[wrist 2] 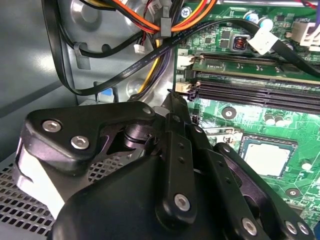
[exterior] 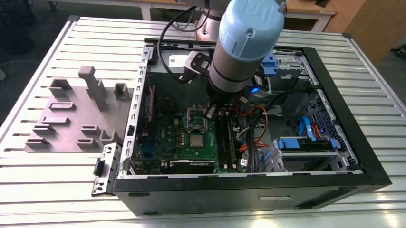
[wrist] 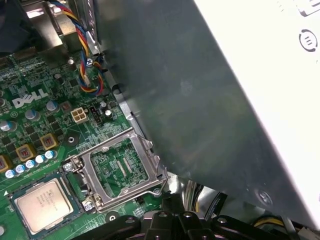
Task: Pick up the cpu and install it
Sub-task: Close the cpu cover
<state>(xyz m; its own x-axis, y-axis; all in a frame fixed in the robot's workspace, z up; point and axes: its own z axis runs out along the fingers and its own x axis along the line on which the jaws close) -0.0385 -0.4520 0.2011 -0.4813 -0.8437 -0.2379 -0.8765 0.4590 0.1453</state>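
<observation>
— Black end effector [wrist 2: 174,100] right up against the lens, low inside the computer case [exterior: 254,192] — is it carrying anything?

— Open or closed, I cannot tell from this side; nothing shows in it. The cpu [wrist: 42,205] lies flat in its socket on the green motherboard [wrist: 55,125], just beside the metal frame [wrist: 107,145].

— Why is the frame flipped open?

— So the chip could drop in, I'd guess. The end effector hangs near the frame's edge, clear of the cpu.

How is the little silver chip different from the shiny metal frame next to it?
The cpu has a solid, dull silver-grey top; the metal frame is an open rectangle, and green board shows through its middle. The cpu is smaller than the frame. The cpu bears small print; the frame does not. Only the cpu sits flat on the green motherboard.
</observation>
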